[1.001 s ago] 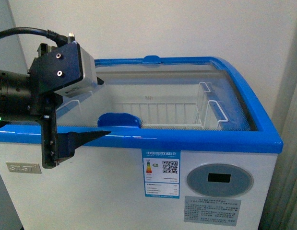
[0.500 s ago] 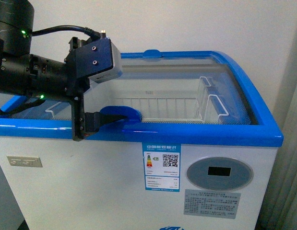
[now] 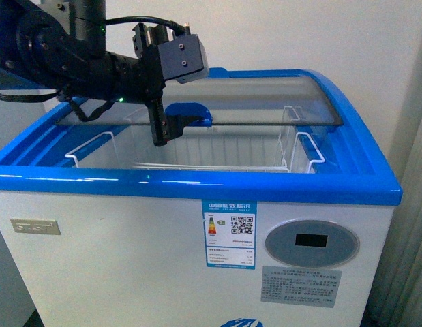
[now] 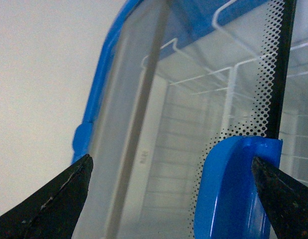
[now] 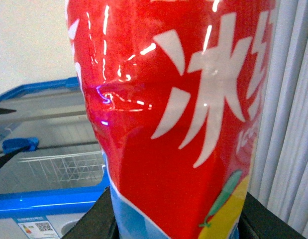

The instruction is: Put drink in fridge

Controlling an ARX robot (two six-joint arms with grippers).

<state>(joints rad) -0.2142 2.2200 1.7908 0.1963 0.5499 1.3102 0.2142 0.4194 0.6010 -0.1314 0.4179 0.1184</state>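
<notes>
The fridge point(image 3: 197, 185), a white chest with a blue rim, fills the front view. Its curved glass lid point(image 3: 265, 102) is slid toward the back, and the white wire basket point(image 3: 197, 153) lies uncovered. My left gripper point(image 3: 187, 117) hangs open over the opening. The lid's blue handle point(image 4: 233, 191) sits between its black fingers point(image 4: 69, 199), close to one of them. In the right wrist view the drink point(image 5: 168, 124) fills the picture with its red label and white characters. My right gripper point(image 5: 178, 226) is shut on its lower part. The cap is out of view.
A pale wall stands behind the fridge. Grey curtains point(image 3: 412, 238) hang at its right side, close behind the drink point(image 5: 293, 124). The fridge front carries an energy label point(image 3: 229, 235) and an oval control panel point(image 3: 311, 242).
My left arm has swung up, back and to the right with the blue handle between its fingers. The glass lid has slid toward the back, uncovering the basket.
</notes>
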